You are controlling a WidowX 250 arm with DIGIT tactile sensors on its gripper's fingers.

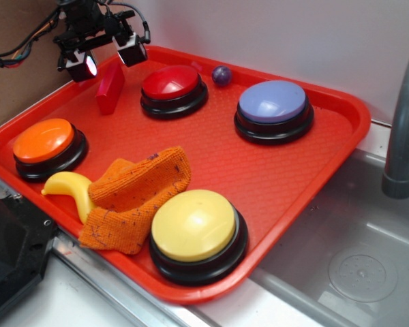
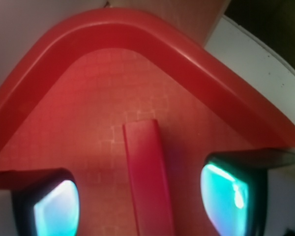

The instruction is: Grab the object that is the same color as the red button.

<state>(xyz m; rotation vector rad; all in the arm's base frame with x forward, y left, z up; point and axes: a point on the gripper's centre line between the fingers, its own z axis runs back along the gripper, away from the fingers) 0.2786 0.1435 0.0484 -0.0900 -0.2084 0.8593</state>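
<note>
Red block (image 2: 146, 177), lying in the tray's (image 1: 313, 163) far corner beside the red button (image 1: 172, 83), is sitting between the gripper's (image 1: 108, 58) open jaws, which should be descending straight before closing.

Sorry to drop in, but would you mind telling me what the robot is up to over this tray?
The gripper hangs open above the small red block, which lies in the far left corner of the red tray, beside the red button. In the wrist view the block lies between the two fingers, neither touching it. Nothing is grasped yet.
</note>
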